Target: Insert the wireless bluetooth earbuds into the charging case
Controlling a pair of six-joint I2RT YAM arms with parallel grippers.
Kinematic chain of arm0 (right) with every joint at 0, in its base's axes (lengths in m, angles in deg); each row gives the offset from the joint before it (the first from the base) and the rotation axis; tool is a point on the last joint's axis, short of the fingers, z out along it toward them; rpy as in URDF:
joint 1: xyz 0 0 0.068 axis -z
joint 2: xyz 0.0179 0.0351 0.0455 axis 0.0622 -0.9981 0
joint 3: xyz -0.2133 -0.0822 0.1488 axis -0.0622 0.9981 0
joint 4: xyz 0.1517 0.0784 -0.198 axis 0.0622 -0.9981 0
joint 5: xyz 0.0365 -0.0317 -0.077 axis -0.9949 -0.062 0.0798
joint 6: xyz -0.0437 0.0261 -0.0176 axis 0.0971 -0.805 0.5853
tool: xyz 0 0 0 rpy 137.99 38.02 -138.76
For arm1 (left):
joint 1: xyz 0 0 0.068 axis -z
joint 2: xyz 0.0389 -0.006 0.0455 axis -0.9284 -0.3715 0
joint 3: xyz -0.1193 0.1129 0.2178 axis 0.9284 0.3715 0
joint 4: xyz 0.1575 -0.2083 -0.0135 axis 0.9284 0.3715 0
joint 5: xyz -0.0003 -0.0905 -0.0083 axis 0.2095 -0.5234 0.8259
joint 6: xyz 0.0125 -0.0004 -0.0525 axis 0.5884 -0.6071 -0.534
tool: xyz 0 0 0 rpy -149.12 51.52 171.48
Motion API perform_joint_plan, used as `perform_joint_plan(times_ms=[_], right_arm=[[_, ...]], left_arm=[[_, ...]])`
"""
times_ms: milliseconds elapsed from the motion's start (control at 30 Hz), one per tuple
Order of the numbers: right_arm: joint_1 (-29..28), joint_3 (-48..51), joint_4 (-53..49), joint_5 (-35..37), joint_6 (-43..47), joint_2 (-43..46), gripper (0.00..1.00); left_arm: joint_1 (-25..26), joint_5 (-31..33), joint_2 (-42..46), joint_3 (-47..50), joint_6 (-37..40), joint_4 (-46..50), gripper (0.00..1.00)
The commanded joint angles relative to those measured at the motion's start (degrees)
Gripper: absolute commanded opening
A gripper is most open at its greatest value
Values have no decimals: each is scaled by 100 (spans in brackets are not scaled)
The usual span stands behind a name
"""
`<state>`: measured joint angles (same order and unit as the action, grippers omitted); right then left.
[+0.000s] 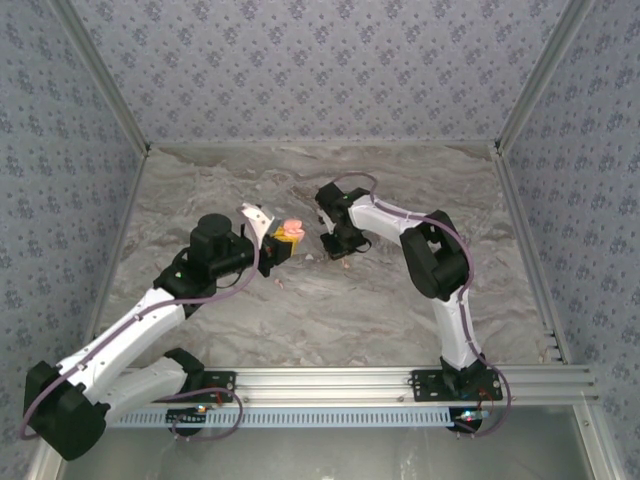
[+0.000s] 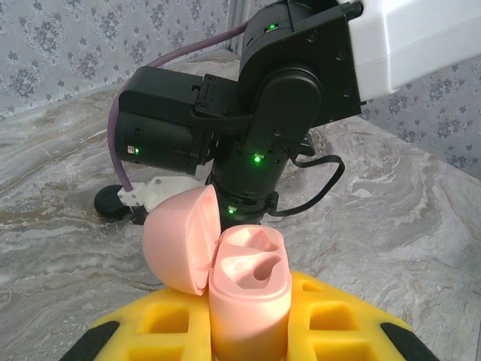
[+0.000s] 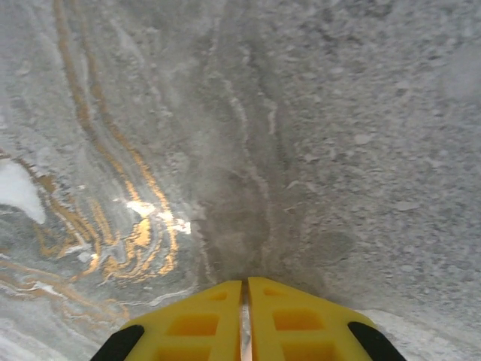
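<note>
Clamped between the yellow fingers [image 2: 161, 325] of the left jaws, the charging case [image 2: 248, 301] is held upright and raised off the bench [image 1: 330, 310]. The left jaws are closed in on the pale pink body of the case, a padded finger pressed to either side. The rounded lid [image 2: 176, 241] is swung open and hangs back to the left on its hinge. Two moulded wells are laid bare in the top of the case, and a dark hollow is seen in the nearer one.

From the top external view, the case [image 1: 291, 231] is seen near the middle of the bench, just left of the right arm [image 1: 430, 255]. In the left wrist view, the black wrist of that arm [image 2: 285, 90] is seen close behind the open case, with green lights lit on it.

The right jaws are shut, pointed down at the grey marbled bench [image 3: 338, 150]. Their yellow fingers [image 3: 195, 323] are brought together, with only a thin pale line left between them. Whether anything is pinched there cannot be told.

A tiny pale speck [image 1: 281, 284] is seen on the bench just in front of the left jaws. It may be one of the wireless bluetooth earbuds, though it is too small to be told for sure.
</note>
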<state>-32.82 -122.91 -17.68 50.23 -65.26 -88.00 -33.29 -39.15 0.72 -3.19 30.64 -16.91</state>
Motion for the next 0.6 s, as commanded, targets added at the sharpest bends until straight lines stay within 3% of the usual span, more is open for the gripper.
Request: perform_joint_plan(times_ms=[0,567], right_arm=[[-116,-43,-360,-197,145,-106,11],[-40,497,444,-363,-25,864,12]], left_arm=[[26,77,147,-107,118,70,17],[27,111,220,-113,146,120,17]])
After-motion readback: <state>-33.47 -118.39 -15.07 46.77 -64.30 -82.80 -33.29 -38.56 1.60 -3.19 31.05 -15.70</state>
